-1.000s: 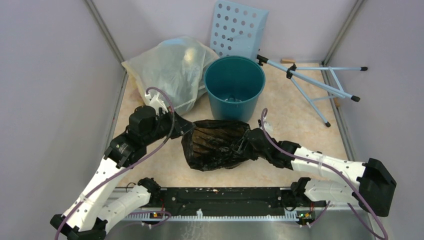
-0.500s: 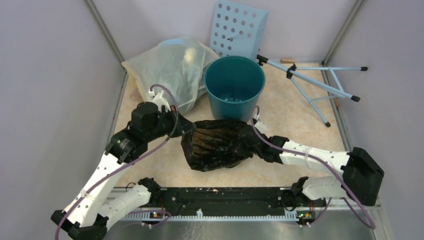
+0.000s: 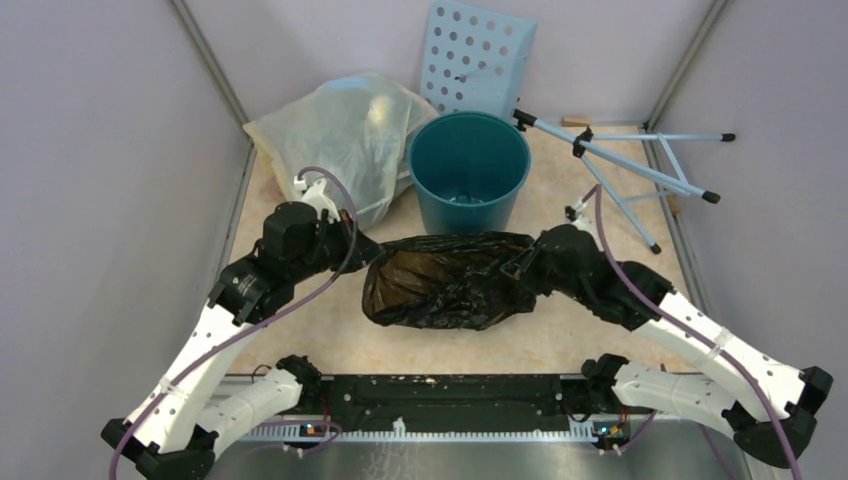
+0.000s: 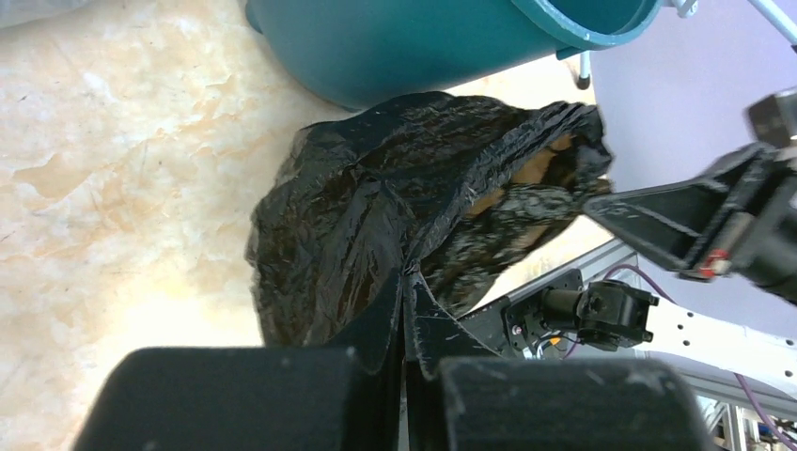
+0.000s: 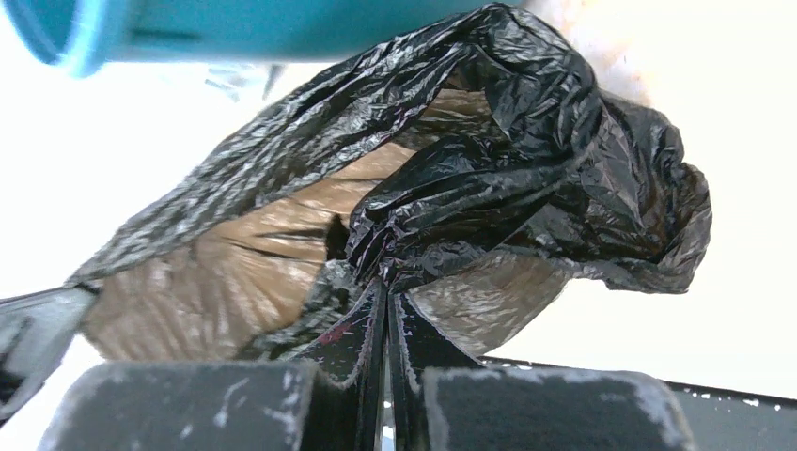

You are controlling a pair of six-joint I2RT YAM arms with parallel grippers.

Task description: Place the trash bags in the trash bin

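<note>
While I am watching from above, the black trash bag (image 3: pixel 447 280) is stretching between my two arms just at the 6 o'clock side of the teal trash bin (image 3: pixel 468 170), outside it and over the marbled tabletop (image 3: pixel 590 250). My left pincer (image 3: pixel 372 256) is clamping shut on the bag's 9 o'clock edge. My right pincer (image 3: pixel 522 268) is pinching a crinkled fold at its 3 o'clock edge, where the bag's mouth is gaping toward the right wrist camera.

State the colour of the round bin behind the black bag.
Teal; the trash bin shows best in the top external view.
</note>
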